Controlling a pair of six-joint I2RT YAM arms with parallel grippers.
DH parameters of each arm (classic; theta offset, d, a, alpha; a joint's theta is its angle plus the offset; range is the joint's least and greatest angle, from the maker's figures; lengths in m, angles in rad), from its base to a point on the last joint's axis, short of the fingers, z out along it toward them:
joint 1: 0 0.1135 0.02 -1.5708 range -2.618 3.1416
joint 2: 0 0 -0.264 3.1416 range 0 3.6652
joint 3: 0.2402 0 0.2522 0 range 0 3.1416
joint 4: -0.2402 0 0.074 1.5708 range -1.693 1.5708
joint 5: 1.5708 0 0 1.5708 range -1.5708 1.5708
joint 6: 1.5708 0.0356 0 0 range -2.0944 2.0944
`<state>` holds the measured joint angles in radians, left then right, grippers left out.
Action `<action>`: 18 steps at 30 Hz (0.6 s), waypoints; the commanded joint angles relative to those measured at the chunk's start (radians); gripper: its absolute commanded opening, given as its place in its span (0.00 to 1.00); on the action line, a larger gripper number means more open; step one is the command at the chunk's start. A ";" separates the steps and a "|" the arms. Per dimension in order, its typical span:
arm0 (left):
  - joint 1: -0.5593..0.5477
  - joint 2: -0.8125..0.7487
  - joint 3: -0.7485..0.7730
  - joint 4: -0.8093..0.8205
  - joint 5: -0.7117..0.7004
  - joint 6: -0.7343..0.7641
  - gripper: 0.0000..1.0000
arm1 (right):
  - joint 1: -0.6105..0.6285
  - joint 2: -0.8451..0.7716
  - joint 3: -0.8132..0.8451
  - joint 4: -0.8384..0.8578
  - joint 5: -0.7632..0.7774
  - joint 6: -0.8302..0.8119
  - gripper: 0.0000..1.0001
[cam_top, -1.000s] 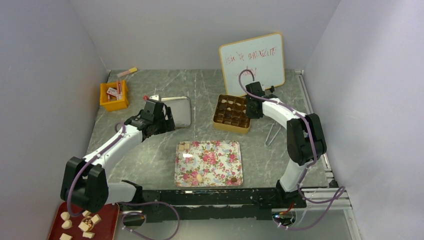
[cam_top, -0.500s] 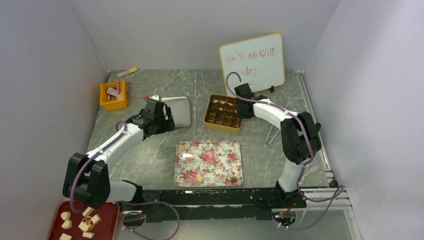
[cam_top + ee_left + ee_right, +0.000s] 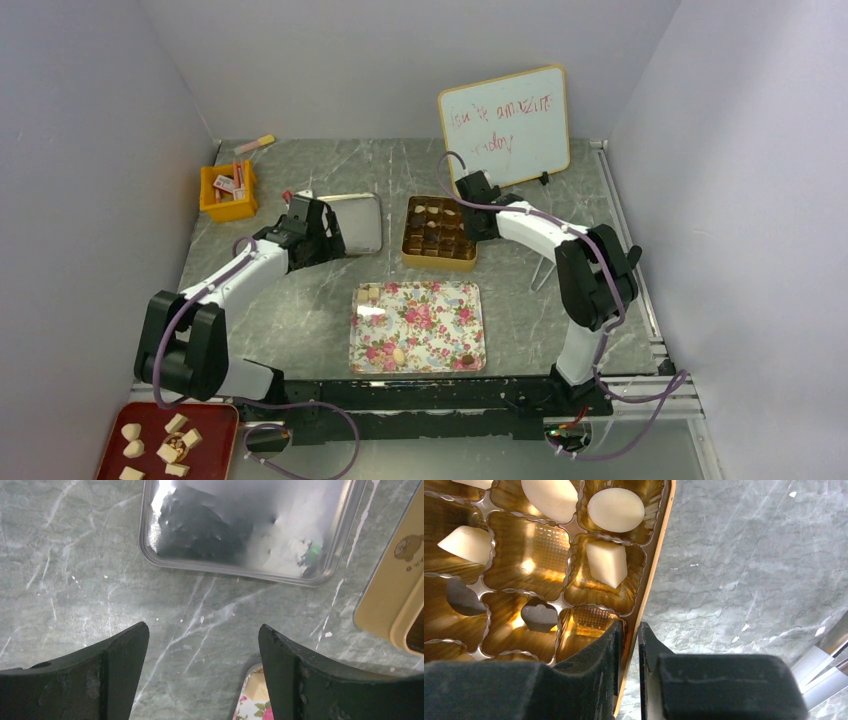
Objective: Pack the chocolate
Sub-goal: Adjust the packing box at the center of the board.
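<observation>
The chocolate sits mostly in a gold box just beyond the far edge of the floral tray. The box holds a shiny moulded liner of scalloped cups. The right wrist view shows five smooth cream pieces there, two oval or round and two wedge-shaped, with one cut off by the frame edge, and two dark ones. Several cups show only ribbed gold foil.

The right tool is clenched on the thin rim of the gold box, one black finger inside the wall and one outside.

On the floral tray, a flat rounded rectangle printed with pink roses, lie a few more pieces: tan squarish ones at its far left corner, one cream and one dark near its near edge.

The left tool is released, its matte black fingers spread wide and holding nothing. It is over the grey marbled counter, beyond the floral tray's far left corner.

Just past it lies one polished steel tray, shallow with rounded corners. Near-left of the floral tray, past the counter's edge, one red tray carries about six cream chunks.
</observation>
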<state>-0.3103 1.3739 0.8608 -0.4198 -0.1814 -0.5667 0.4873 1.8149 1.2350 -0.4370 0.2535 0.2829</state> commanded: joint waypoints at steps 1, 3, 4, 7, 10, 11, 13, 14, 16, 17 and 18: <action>0.019 0.035 0.054 0.041 -0.019 -0.015 0.85 | 0.031 0.012 0.009 0.008 0.024 -0.064 0.18; 0.025 0.052 0.067 0.041 -0.026 -0.010 0.85 | 0.043 0.018 0.015 0.006 0.034 -0.077 0.18; 0.028 0.059 0.072 0.041 -0.030 -0.008 0.85 | 0.050 0.022 0.021 0.002 0.039 -0.081 0.18; 0.041 0.078 0.085 0.043 -0.037 -0.003 0.85 | 0.061 0.029 0.027 0.000 0.048 -0.092 0.18; 0.054 0.096 0.100 0.040 -0.041 0.002 0.85 | 0.066 0.033 0.030 -0.003 0.053 -0.101 0.18; 0.059 0.102 0.103 0.038 -0.044 0.005 0.85 | 0.066 0.032 0.030 -0.002 0.054 -0.103 0.18; 0.071 0.110 0.106 0.034 -0.050 0.011 0.85 | 0.068 0.031 0.031 -0.003 0.056 -0.109 0.18; 0.078 0.113 0.107 0.033 -0.054 0.012 0.85 | 0.067 0.031 0.032 -0.003 0.056 -0.111 0.18; 0.094 0.123 0.107 0.037 -0.061 0.021 0.86 | 0.070 0.031 0.033 -0.006 0.059 -0.116 0.17; 0.106 0.128 0.108 0.040 -0.063 0.026 0.86 | 0.073 0.029 0.031 -0.005 0.063 -0.118 0.17; 0.118 0.135 0.109 0.044 -0.061 0.032 0.86 | 0.074 0.029 0.032 -0.004 0.065 -0.119 0.17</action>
<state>-0.2298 1.4918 0.9352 -0.4004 -0.2134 -0.5606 0.5461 1.8294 1.2423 -0.4313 0.3092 0.2008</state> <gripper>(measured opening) 0.854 0.185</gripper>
